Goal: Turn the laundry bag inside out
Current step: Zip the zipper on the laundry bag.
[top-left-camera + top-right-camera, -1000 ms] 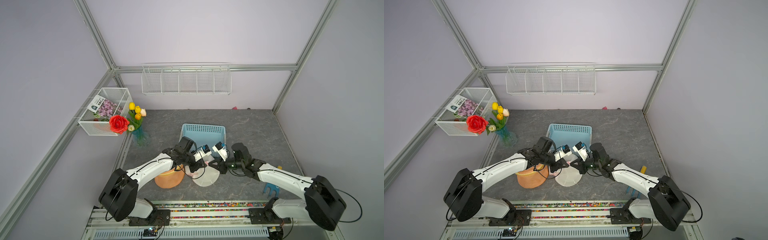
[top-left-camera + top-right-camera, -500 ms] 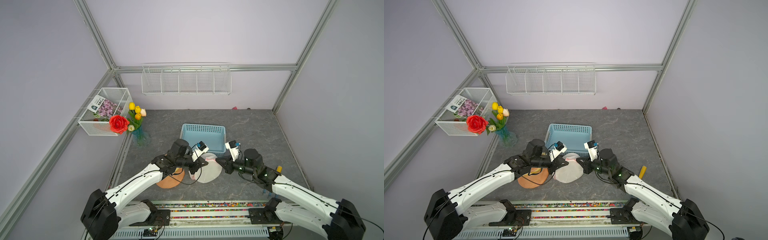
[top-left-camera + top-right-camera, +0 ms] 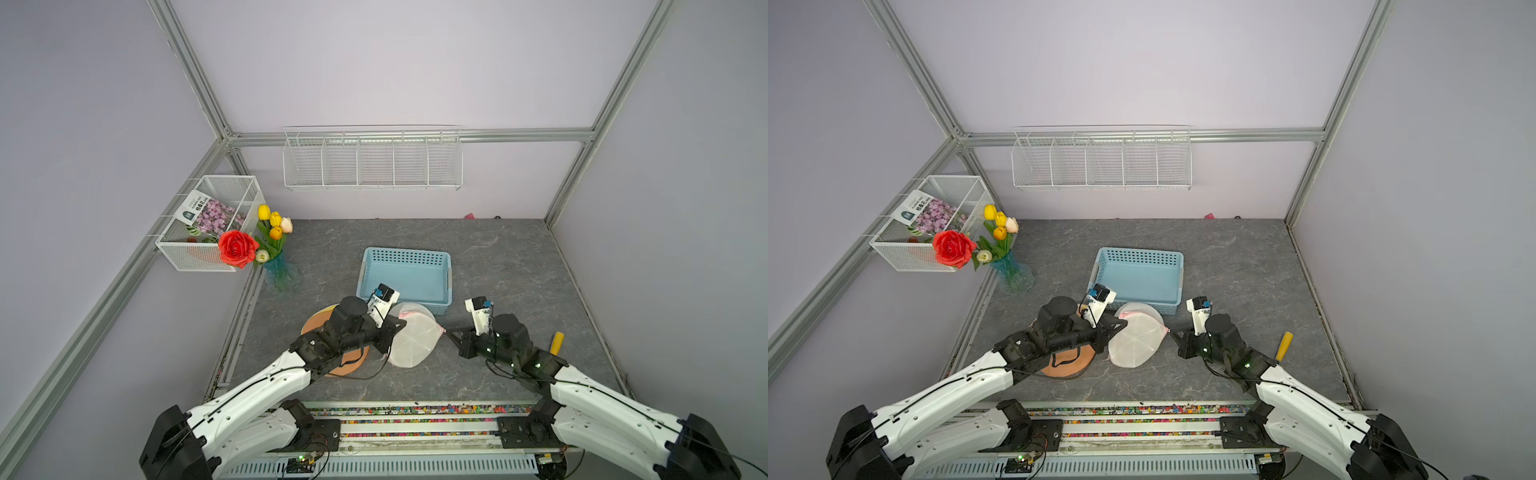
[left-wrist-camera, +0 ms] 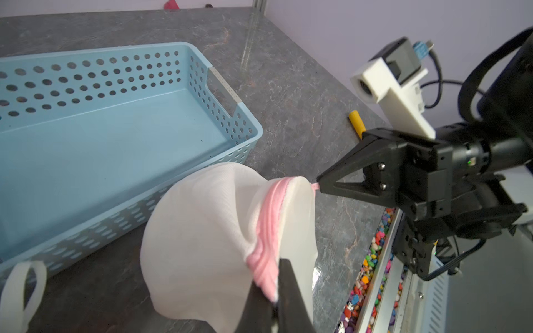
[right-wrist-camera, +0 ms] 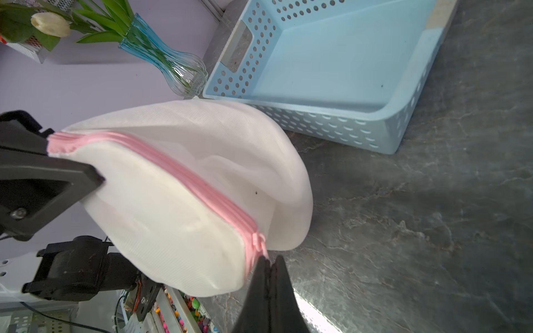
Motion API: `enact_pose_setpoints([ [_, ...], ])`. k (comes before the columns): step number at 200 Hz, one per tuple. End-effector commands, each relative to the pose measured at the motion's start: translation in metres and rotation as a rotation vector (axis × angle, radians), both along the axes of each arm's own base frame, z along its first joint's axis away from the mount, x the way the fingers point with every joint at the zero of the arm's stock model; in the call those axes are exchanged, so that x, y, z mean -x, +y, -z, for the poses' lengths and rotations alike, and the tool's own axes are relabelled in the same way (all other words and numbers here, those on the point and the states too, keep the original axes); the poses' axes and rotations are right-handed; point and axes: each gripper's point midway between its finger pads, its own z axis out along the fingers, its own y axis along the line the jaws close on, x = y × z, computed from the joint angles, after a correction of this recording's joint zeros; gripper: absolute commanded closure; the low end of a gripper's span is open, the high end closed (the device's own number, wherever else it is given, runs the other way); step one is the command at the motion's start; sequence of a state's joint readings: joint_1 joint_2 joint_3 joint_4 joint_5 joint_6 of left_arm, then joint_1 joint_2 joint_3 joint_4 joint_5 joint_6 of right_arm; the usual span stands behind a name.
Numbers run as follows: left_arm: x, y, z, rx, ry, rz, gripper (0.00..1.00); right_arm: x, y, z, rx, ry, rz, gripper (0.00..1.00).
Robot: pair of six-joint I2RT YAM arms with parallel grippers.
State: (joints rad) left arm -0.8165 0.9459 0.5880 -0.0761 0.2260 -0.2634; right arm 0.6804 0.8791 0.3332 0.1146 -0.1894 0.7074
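A strip of coloured pebbles (image 3: 415,410) runs along the front rail, behind both pairs of jaws on the base side. Beneath the left arm (image 3: 324,345), just behind the left jaws, a round orange object with a yellow rim (image 3: 1067,361) lies on the grey marbled counter (image 3: 498,257).

The left jaws are pressed together on the pink zipper band (image 4: 268,230) of the round white mesh laundry bag (image 3: 413,340). The left wrist view shows the band running in between their black tips. The right jaws are also closed tight, pinching the small pink tab (image 5: 261,245) at the opposite end of the zipper.

The bag (image 3: 1136,340) hangs stretched between the two pairs of jaws, with the zipper along its upper side running from one grip to the other. Its lower edge sits very close to the counter, and I cannot tell whether it touches.

A short yellow cylinder (image 3: 557,343) lies on the counter on the outer side of the right arm (image 3: 511,345), well apart from the bag.

Beyond both pairs of jaws stands a light blue perforated plastic basket (image 3: 407,274). The bag's far side (image 5: 202,121) is just beside the basket's near wall.

Farther off, beyond the left jaws and out to their left, a blue-tinted glass vase of tulips (image 3: 282,274) stands at the counter's edge. Next to the vase, a white wire basket holding a red rose (image 3: 208,224) is fixed to the side wall. A long white wire shelf (image 3: 372,158) hangs on the back wall, farthest from both pairs of jaws.
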Motion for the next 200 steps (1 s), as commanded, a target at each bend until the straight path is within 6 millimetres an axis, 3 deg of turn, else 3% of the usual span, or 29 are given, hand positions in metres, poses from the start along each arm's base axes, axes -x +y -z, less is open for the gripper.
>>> enact_pose_setpoints([
  [1, -0.022, 0.015, -0.059, 0.321, -0.075, -0.210, 1.00, 0.007, -0.025, 0.051, 0.063, 0.149, 0.118, 1.00],
  [27, -0.017, 0.025, -0.071, 0.511, -0.091, -0.299, 1.00, 0.007, -0.010, 0.053, 0.001, 0.164, 0.114, 1.00],
  [56, -0.009, 0.024, -0.082, 0.568, -0.157, -0.345, 1.00, 0.007, 0.016, 0.037, -0.066, 0.123, 0.077, 1.00],
  [88, 0.002, 0.001, -0.064, 0.493, -0.033, -0.266, 1.00, 0.001, 0.010, 0.028, 0.081, 0.086, 0.068, 1.00],
  [101, 0.013, -0.004, -0.052, 0.447, 0.002, -0.249, 0.79, -0.003, 0.004, 0.023, 0.169, 0.055, 0.064, 1.00],
  [127, 0.039, -0.005, -0.035, 0.385, 0.020, -0.203, 0.59, -0.012, 0.002, 0.015, 0.295, 0.006, 0.019, 1.00],
  [130, 0.042, -0.002, -0.041, 0.400, 0.015, -0.197, 0.56, -0.012, 0.002, 0.015, 0.309, 0.004, 0.008, 1.00],
  [131, 0.043, -0.001, -0.041, 0.402, 0.015, -0.195, 0.47, -0.012, 0.002, 0.015, 0.313, 0.005, 0.005, 1.00],
  [132, 0.044, -0.001, -0.041, 0.400, 0.015, -0.193, 0.25, -0.012, 0.003, 0.015, 0.318, 0.003, 0.002, 1.00],
  [133, 0.045, -0.001, -0.041, 0.398, 0.015, -0.191, 0.16, -0.012, 0.002, 0.016, 0.326, 0.005, -0.001, 1.00],
  [135, 0.047, 0.001, -0.041, 0.394, 0.014, -0.193, 0.04, -0.014, 0.002, 0.015, 0.335, 0.003, -0.002, 1.00],
  [137, 0.048, 0.002, -0.040, 0.388, 0.015, -0.194, 0.01, -0.014, 0.002, 0.016, 0.347, 0.004, -0.008, 1.00],
  [153, 0.054, 0.011, -0.044, 0.341, -0.007, -0.202, 0.00, -0.017, 0.004, 0.016, 0.407, -0.011, -0.049, 1.00],
  [172, 0.049, 0.031, -0.047, 0.321, 0.014, -0.299, 0.00, -0.022, 0.007, 0.014, 0.415, -0.030, -0.050, 1.00],
  [200, 0.035, 0.078, -0.048, 0.620, 0.218, -0.556, 0.00, -0.026, 0.010, 0.012, 0.415, -0.041, -0.052, 1.00],
])
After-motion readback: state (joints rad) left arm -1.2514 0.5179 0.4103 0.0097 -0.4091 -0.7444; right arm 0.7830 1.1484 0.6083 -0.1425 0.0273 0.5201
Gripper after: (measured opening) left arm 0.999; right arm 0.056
